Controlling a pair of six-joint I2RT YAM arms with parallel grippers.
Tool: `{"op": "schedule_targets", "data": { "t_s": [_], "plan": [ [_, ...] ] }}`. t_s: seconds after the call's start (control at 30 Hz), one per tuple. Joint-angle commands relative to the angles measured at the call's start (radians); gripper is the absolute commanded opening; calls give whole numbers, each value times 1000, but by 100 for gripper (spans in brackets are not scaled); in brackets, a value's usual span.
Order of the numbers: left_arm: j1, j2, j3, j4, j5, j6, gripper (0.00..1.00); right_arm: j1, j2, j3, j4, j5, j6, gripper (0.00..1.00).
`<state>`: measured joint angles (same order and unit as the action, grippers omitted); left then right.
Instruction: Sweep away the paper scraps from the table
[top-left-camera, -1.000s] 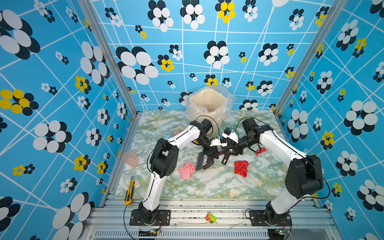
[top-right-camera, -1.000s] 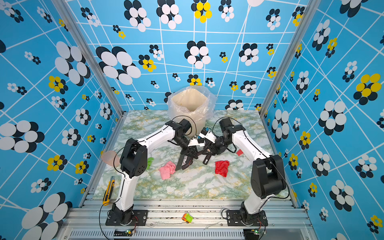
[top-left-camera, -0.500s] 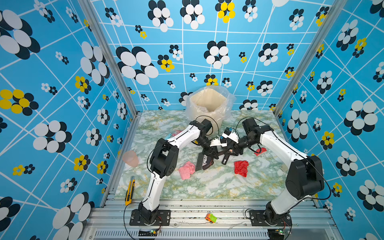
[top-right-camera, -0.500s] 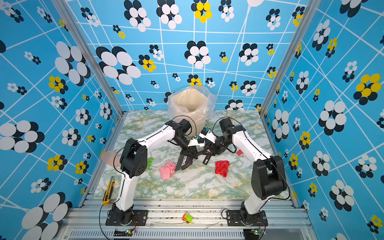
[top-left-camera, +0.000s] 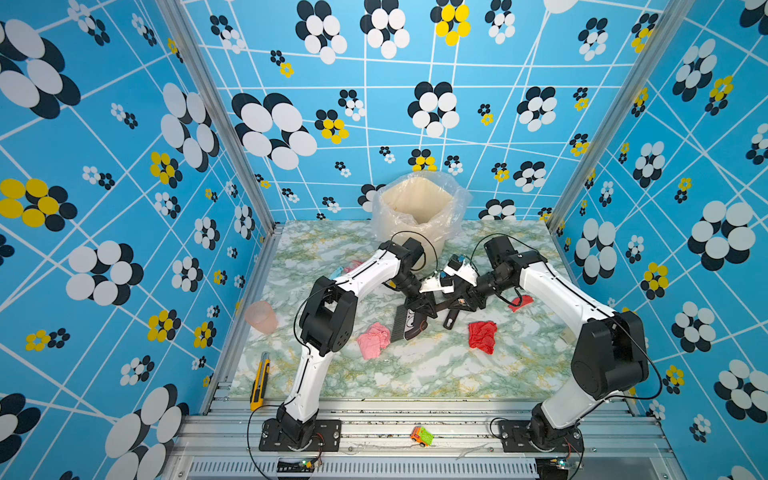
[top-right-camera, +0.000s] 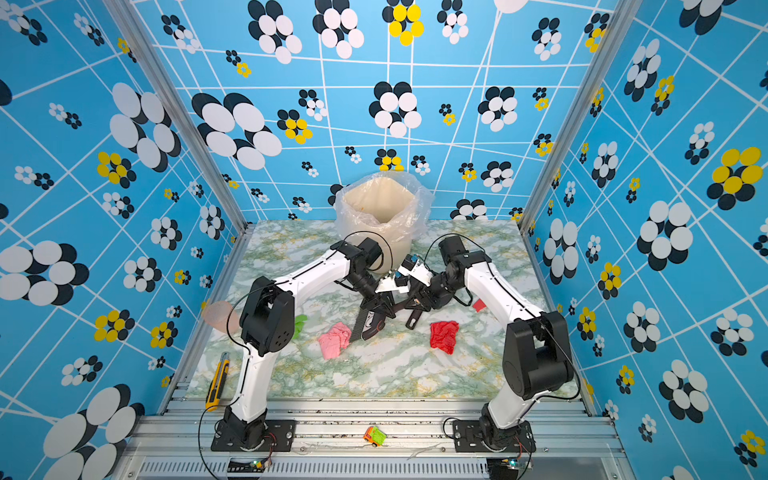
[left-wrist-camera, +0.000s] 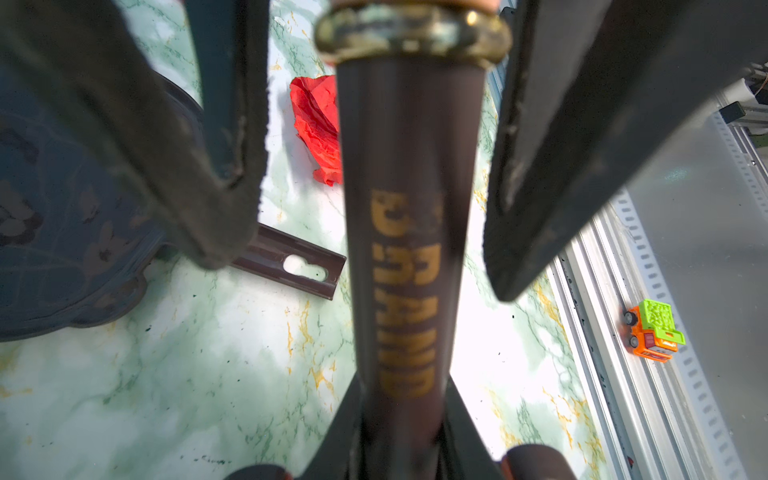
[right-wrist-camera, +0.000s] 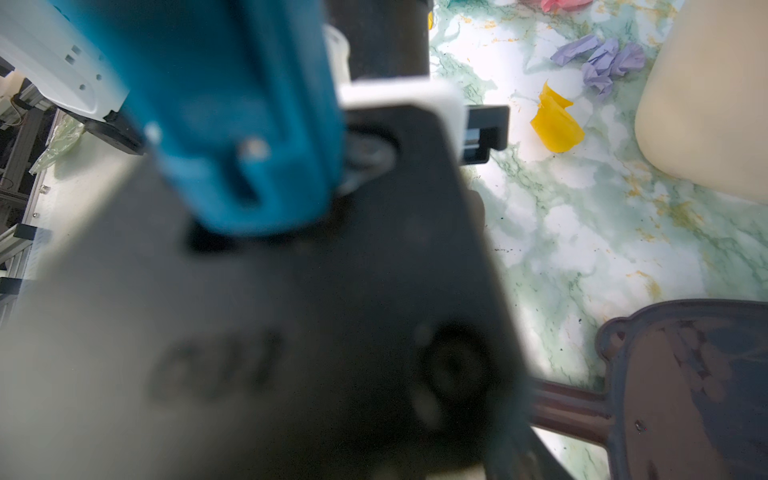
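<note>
Mid-table | left gripper (top-left-camera: 420, 309) clamped on brush (top-left-camera: 409, 328); pink scrap (top-left-camera: 372, 340) beside it | right gripper (top-left-camera: 461, 304) state unclear; red scrap (top-left-camera: 482, 336) near

A lined bin (top-left-camera: 399, 226) stood at the surface's (top-left-camera: 415, 374) far edge, a brush (top-left-camera: 405, 328) near its middle; a pink cup (top-left-camera: 261, 317) and utility knife (top-left-camera: 259, 380) sat by the left edge, a toy car (top-left-camera: 421, 436) on the front rail (top-left-camera: 465, 415).

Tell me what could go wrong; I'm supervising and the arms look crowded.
The left tool, shut on the brush, and the right tool sit almost against each other mid-table: they may collide. The dustpan lies on the table with no visible grip, so it may slide. The lavender scraps and yellow scrap near the bin could be missed.
</note>
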<state>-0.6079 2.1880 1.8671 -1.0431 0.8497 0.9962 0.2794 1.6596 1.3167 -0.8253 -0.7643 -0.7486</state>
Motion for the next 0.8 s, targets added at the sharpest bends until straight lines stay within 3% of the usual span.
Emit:
{"op": "schedule_targets", "data": {
  "t_s": [0.0,0.77],
  "plan": [
    [2,-38,9,20,83,20,0,12,-6,-26,-13,37,0,40],
    [4,-64,9,13,92,23,0,12,-1,-39,-13,31,-8,46]
  ]
}}
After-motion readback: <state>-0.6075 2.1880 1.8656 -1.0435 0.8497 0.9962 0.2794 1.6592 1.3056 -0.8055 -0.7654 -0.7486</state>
